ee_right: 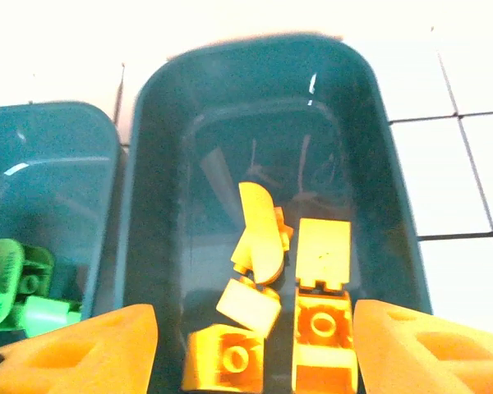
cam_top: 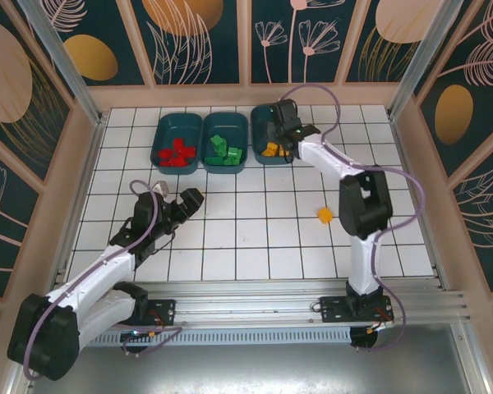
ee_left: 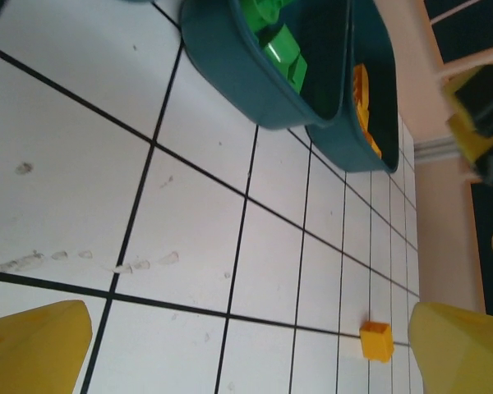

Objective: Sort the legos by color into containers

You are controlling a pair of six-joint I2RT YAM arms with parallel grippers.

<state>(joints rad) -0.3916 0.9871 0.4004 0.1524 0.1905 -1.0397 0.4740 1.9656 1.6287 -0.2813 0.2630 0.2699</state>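
**Worktop** [cam_top: 255, 246]. White tiled surface with dark grid lines. It carries every item below.

**Containers.** Three dark teal bins stand side by side in a row along the far edge, one for each colour.
- Left container [cam_top: 181, 116]: holds the red legos [cam_top: 176, 153].
- Middle container [cam_top: 226, 116]: holds the green legos [cam_top: 224, 152].
- Right container [cam_top: 257, 123]: holds the yellow-orange legos [cam_top: 270, 150]. In the right wrist view several lie loose on its floor, some studs up and some tipped on edge, as dropped pieces settle.

**Loose lego** [cam_top: 324, 215]. A single yellow-orange piece lies on bare worktop toward the right edge, roughly midway between the far and near edges. It is well apart from the containers and is the one piece seen outside them. Judged unsorted, and it belongs in the right container.

**Right fingers** [cam_top: 278, 141]. They hang directly over the right container, pointing down into it. They are spread apart with nothing between them, and the bricks beneath rest on the container floor, ungripped. The position reads as a release over the matching colour.

**Left fingers** [cam_top: 181, 201]. They are well above the worktop toward the left edge, spread as wide as they go and empty. The left wrist view looks across the tiles at the middle and right containers, with the loose lego far off near one fingertip. Judged on standby. The loose piece lies on the other arm's side, so the right arm is better placed to fetch it.
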